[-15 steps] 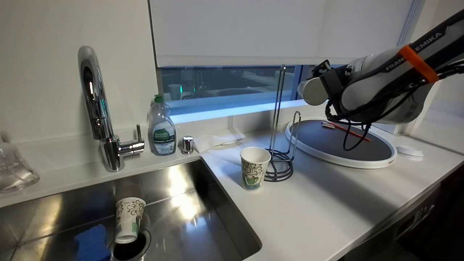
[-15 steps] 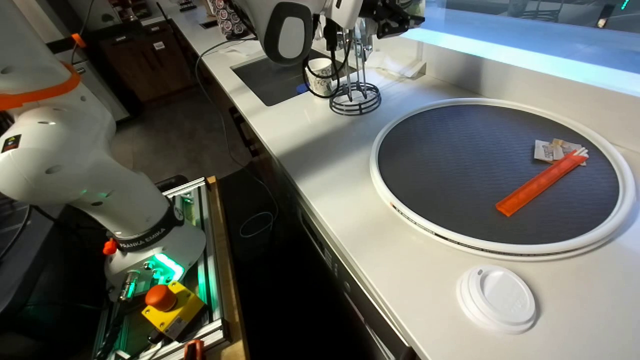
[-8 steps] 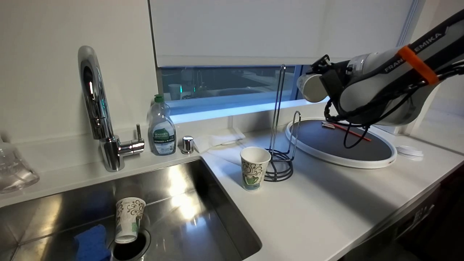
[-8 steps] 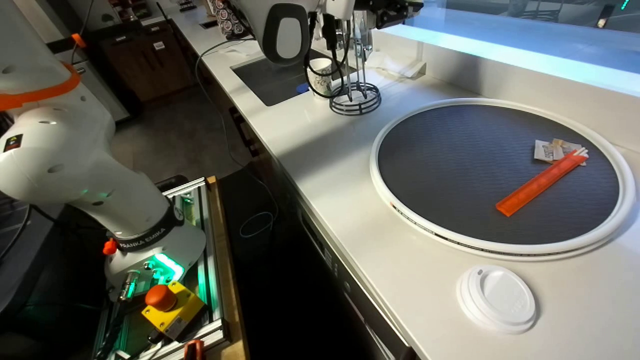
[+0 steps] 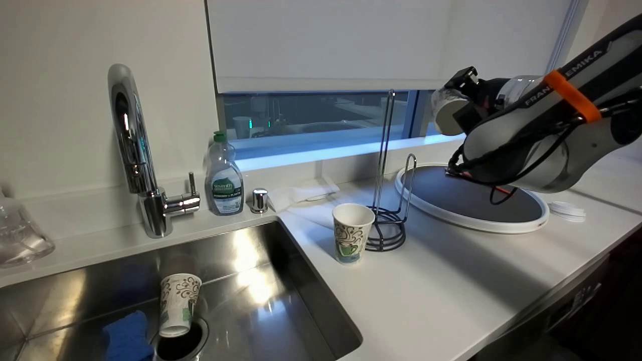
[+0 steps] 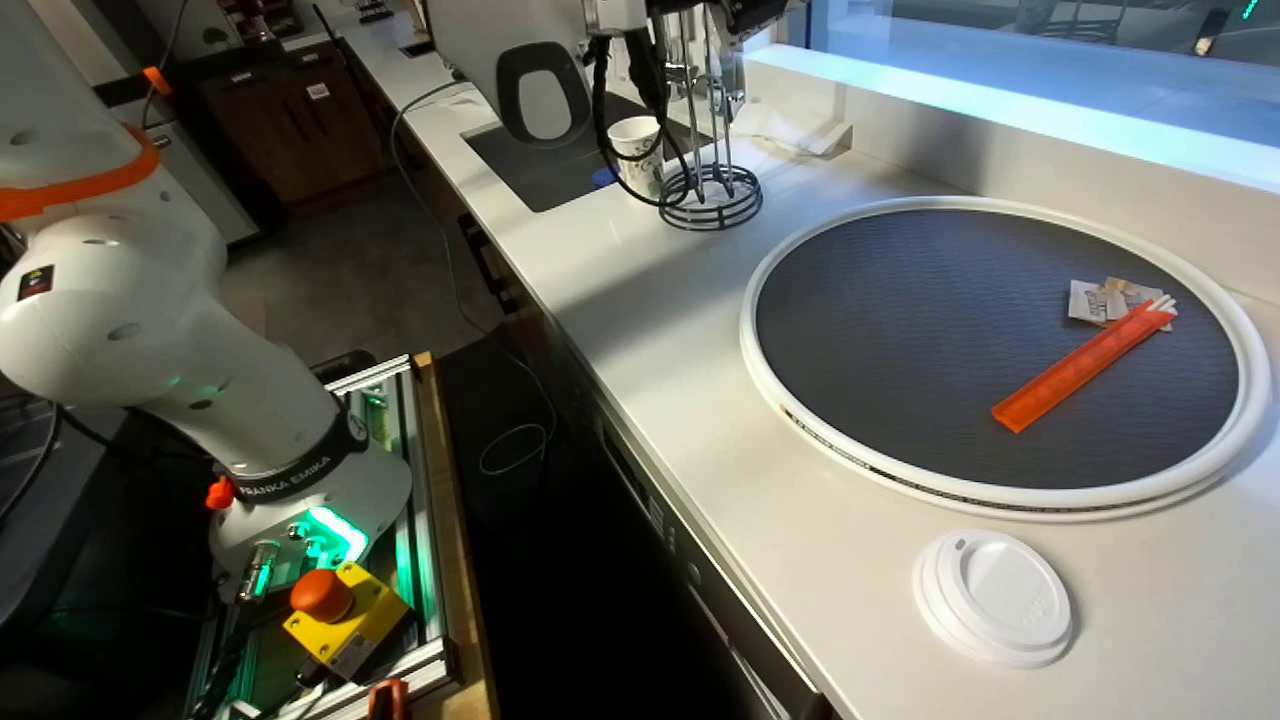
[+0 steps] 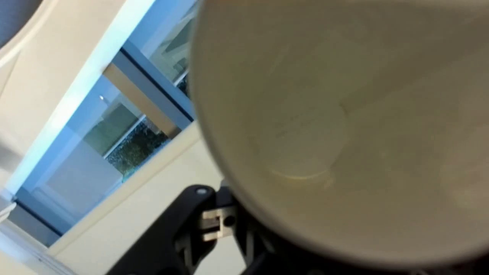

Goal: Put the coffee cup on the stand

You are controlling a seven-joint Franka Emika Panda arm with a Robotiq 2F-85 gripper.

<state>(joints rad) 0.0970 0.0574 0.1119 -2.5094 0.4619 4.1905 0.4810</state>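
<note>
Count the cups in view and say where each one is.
3: the held cup in the gripper, the upright cup on the counter beside the wire stand, and the toppled cup in the sink by the drain. Others may be hidden.

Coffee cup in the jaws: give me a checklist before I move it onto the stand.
1. Coffee cup lifted off the counter: ok.
2. Wire stand upright: ok.
3. Cup above the stand: not ok; right of it in an exterior view.
4. Cup level: not ok; tilted.
5. Jaws' hold on both sides: cannot tell; the cup hides part of them.
6. Gap between stand and standing paper cup: cannot tell.
</note>
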